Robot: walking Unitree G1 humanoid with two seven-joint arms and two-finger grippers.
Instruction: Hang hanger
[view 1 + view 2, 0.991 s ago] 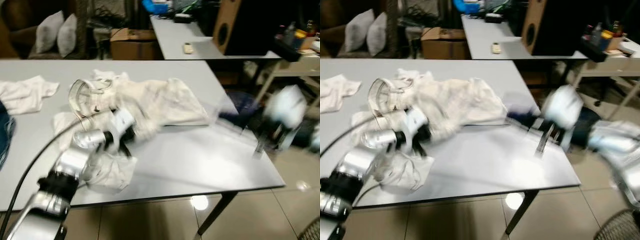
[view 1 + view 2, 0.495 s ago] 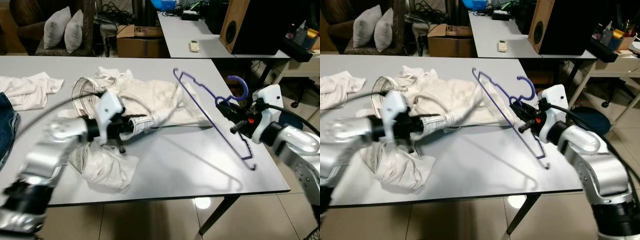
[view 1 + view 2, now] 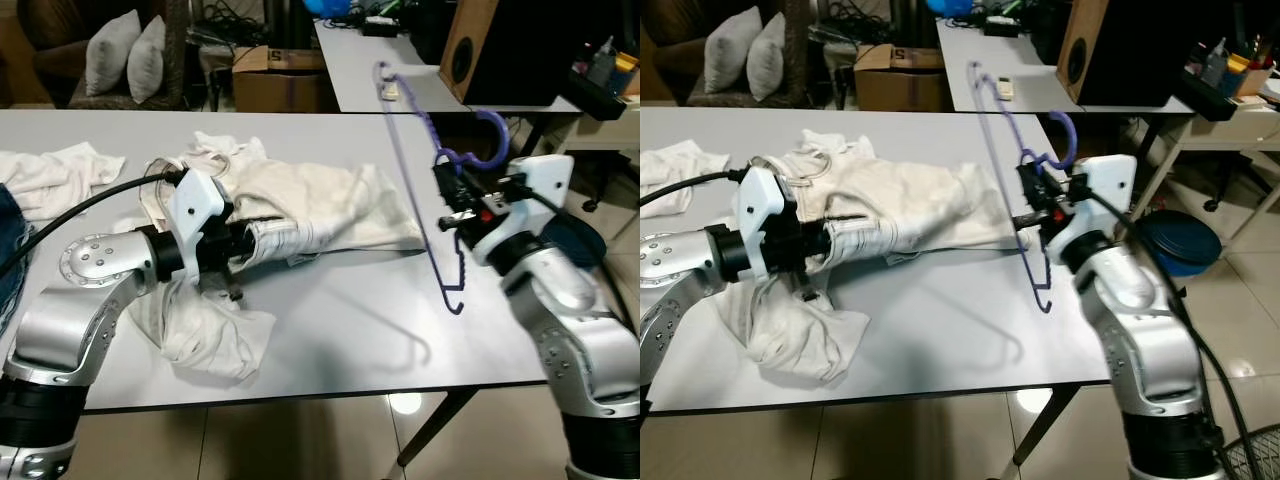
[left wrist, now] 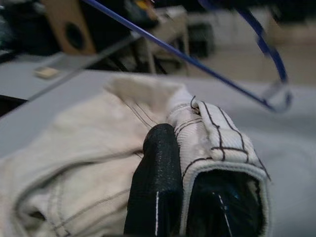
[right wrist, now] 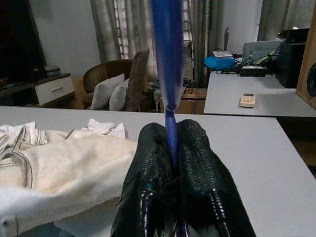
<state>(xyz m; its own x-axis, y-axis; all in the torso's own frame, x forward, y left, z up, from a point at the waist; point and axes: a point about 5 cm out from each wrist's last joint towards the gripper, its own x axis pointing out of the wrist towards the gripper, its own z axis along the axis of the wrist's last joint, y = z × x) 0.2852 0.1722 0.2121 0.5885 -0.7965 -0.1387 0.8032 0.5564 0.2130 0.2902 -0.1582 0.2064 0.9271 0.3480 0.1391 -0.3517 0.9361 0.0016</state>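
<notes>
My left end effector (image 3: 238,262) low over desk (image 3: 330,320), fingers pinched on hem of cream garment (image 3: 320,205); cloth soft, limp, will sag and drag, so hold at seam. My right end effector (image 3: 1032,205) clamped on purple hanger (image 3: 415,130), raised above desk edge. Hanger looks light, thin, stiff, perhaps slick; grip near hook keeps it steady.
</notes>
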